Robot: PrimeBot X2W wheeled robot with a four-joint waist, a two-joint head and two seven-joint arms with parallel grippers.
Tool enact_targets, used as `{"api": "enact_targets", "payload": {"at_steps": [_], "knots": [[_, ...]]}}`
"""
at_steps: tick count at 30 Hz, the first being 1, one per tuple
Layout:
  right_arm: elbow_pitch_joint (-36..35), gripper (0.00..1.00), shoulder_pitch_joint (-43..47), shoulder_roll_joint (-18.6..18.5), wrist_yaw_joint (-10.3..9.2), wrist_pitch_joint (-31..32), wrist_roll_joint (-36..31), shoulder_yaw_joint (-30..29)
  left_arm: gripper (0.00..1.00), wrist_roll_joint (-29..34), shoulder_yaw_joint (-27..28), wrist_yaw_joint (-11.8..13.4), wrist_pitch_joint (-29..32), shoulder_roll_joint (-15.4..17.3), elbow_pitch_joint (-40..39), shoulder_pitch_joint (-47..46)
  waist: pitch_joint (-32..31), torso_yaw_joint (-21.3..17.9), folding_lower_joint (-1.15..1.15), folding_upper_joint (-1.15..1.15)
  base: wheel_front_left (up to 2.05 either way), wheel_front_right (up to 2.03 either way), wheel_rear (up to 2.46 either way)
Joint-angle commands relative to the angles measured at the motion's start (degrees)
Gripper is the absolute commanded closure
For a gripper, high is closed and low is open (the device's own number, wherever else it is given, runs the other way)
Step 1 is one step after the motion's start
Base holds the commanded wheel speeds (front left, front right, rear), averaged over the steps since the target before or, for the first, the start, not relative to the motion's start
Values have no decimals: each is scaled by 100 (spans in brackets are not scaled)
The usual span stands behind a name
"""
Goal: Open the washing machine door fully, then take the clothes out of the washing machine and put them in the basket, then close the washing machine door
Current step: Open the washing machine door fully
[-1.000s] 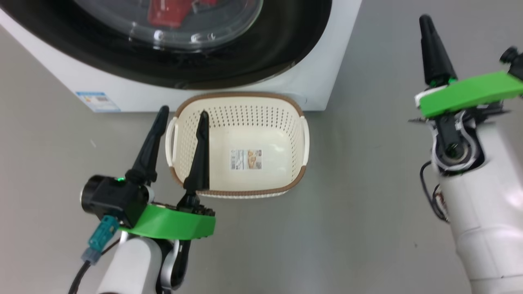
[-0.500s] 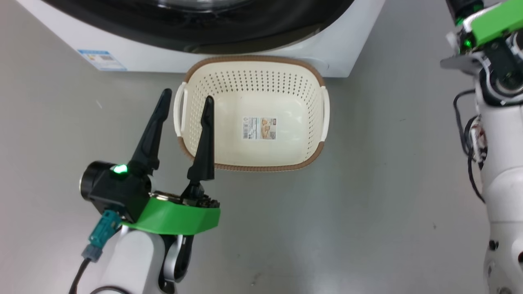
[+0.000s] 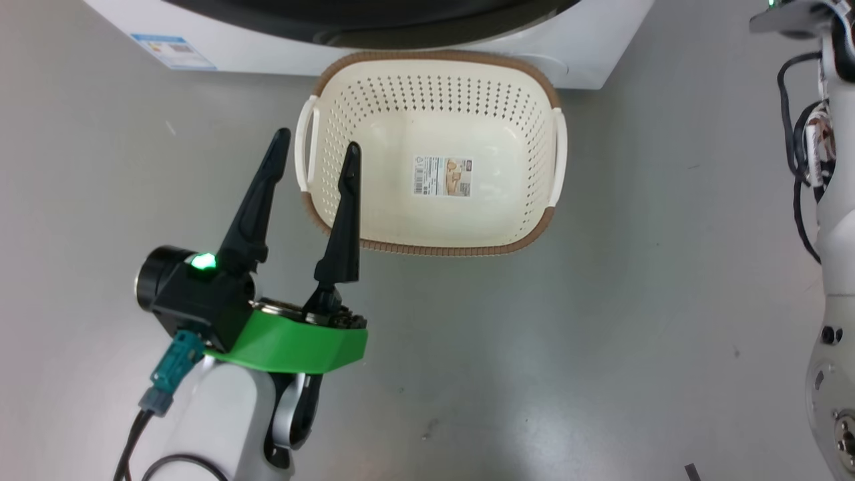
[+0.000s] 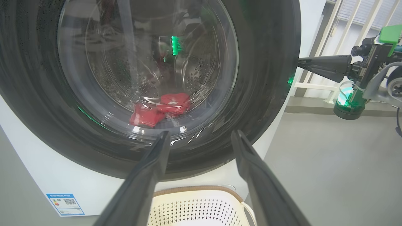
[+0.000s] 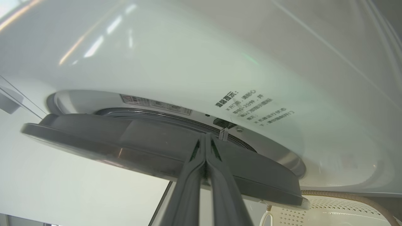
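- Washing machine door (image 4: 147, 72): round, glossy black rim around a bulging clear glass bowl; rigid, probably weighty on its hinge, and the glass looks slick. It is best taken at the rim edge on the latch side. In the right wrist view it appears a little ajar, far from fully open
- Right claw (image 5: 205, 138): fingers pressed together and holding nothing, tips at the door's edge near the latch; whether they touch it cannot be told
- Clothes (image 4: 160, 108): bright red fabric, crumpled, lying low in the perforated steel drum behind the glass. They look soft, light and limp, and are likely to drape and snag; pinch a raised fold
- Basket (image 3: 437, 250): cream perforated plastic with a brown woven-look rim, side handles and a barcode sticker. It sits empty on the grey floor (image 3: 601, 300), just in front of the machine; it looks light and may slide if nudged
- Left claw (image 3: 318, 140): spread wide and empty, over the basket's left handle
- Washing machine (image 4: 47, 175): white box with a smooth front and a small blue label
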Motion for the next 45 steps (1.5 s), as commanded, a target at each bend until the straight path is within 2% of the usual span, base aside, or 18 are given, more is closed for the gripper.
{"api": "enact_targets", "payload": {"at_steps": [1, 15, 27, 33, 45], "knots": [[-149, 100, -197, 101, 5, 53, -101, 39, 0, 30, 140, -25, -45, 106, -126, -91, 80, 47, 0, 0, 0, 0, 0], [-19, 100, -655, 206, 5, 452, -597, -224, 0, -58, 58, -65, -45, 106, -45, -100, 314, 277, 0, 0, 0, 0, 0], [-20, 100, -700, 257, 5, 1005, -647, -297, 0, -115, 82, -81, -45, 106, 37, -112, 307, 279, 0, 0, 0, 0, 0], [-36, 100, -626, 262, 5, 1179, -460, -74, 0, -152, 52, -93, -45, 106, 101, -120, 262, 273, 0, 0, 0, 0, 0], [-134, 100, -278, 264, 5, 1120, -75, 412, 0, -187, 114, -176, -45, 106, 317, -80, 71, 170, 0, 0, 0, 0, 0]]}}
